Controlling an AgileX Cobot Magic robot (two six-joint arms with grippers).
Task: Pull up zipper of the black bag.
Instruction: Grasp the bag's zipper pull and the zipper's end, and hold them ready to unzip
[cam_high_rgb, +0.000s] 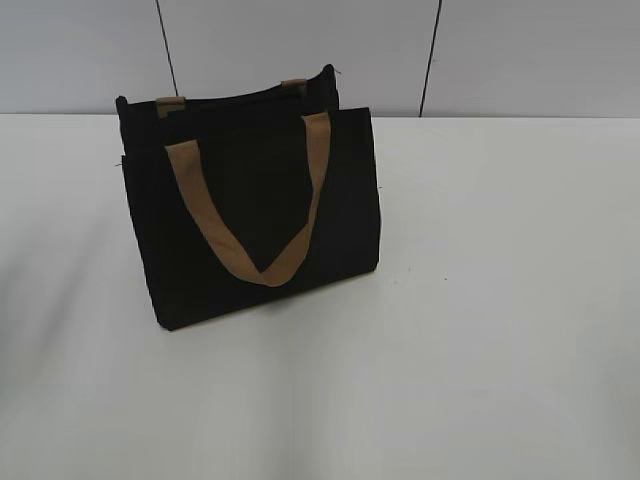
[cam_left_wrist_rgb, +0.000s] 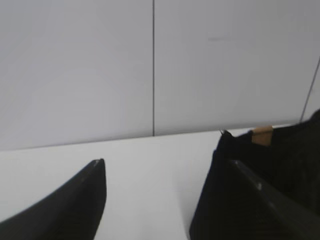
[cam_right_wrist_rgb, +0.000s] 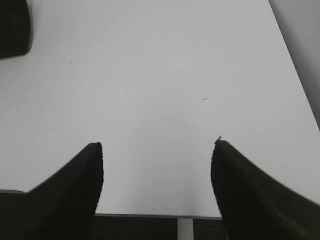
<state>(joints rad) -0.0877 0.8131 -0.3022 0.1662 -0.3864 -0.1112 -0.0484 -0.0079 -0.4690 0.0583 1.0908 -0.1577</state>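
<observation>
The black bag (cam_high_rgb: 250, 215) stands upright on the white table, left of centre in the exterior view. One tan strap handle (cam_high_rgb: 255, 215) hangs down its front. The zipper slider does not show in any view. No gripper shows in the exterior view. In the left wrist view my left gripper (cam_left_wrist_rgb: 165, 162) is open and empty, and the bag's end (cam_left_wrist_rgb: 280, 165) with a tan strap tab (cam_left_wrist_rgb: 262, 135) lies behind its right finger. In the right wrist view my right gripper (cam_right_wrist_rgb: 157, 145) is open and empty above bare table, and a corner of the bag (cam_right_wrist_rgb: 14, 27) shows at the top left.
The white table (cam_high_rgb: 480, 300) runs to a grey panelled wall (cam_high_rgb: 300, 50) behind the bag. In the right wrist view the table's near edge (cam_right_wrist_rgb: 150, 216) lies under the fingers and its right edge (cam_right_wrist_rgb: 295, 65) runs along the right side.
</observation>
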